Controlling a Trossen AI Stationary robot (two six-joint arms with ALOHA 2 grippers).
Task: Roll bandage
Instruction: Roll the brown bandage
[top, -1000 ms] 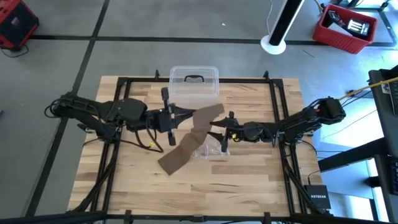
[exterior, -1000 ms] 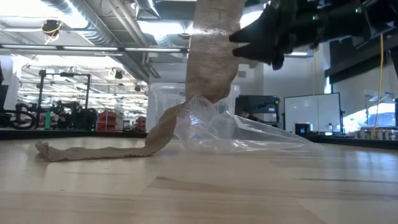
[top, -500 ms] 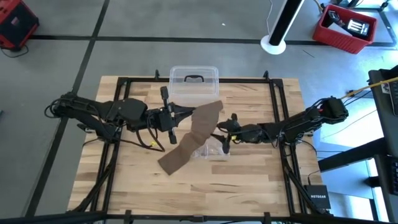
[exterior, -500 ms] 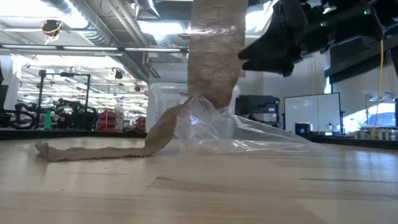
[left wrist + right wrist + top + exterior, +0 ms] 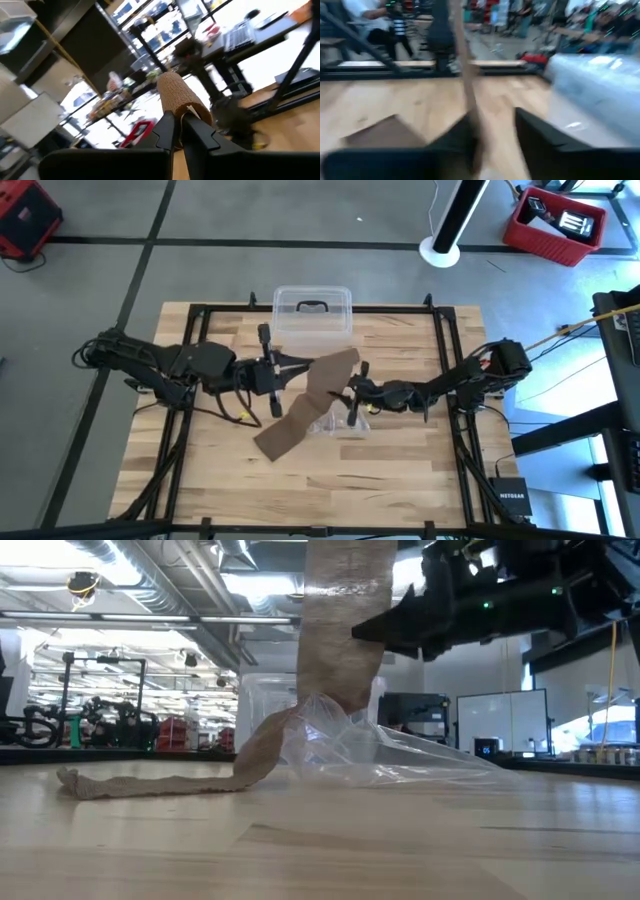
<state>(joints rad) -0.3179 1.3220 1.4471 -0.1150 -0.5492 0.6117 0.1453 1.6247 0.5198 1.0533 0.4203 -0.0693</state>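
Note:
The brown bandage (image 5: 298, 412) runs from a raised upper end (image 5: 335, 363) down to a lower end flat on the table (image 5: 272, 442). In the low view it hangs (image 5: 345, 630), passes the clear plastic bag (image 5: 370, 755) and trails along the tabletop (image 5: 150, 783). My left gripper (image 5: 303, 367) is shut on the raised end. My right gripper (image 5: 347, 393) is open at the hanging part. In the right wrist view the strip (image 5: 466, 85) stands edge-on between its fingers, close to one finger (image 5: 457, 142). I cannot tell whether that finger touches it. My left gripper pinches the bandage's upper end (image 5: 181, 107) between its two fingers (image 5: 167, 127), coming level from the table's left side. The end sticks out past the fingertips, curled like a tube (image 5: 175, 90). The rest hangs below, its lower part lying on the table.
A clear plastic box with a dark handle (image 5: 312, 313) stands at the table's far edge behind the grippers. The crinkled bag (image 5: 338, 423) lies under the hanging bandage. Bare wood (image 5: 330, 480) stretches toward the near edge. A black frame (image 5: 445, 350) runs along the table's sides.
My right gripper drew back from the hanging bandage toward the table's right edge, then came back toward the left and now has its fingers at the strip. My left gripper has kept the upper end raised. The lower part has stayed on the table.

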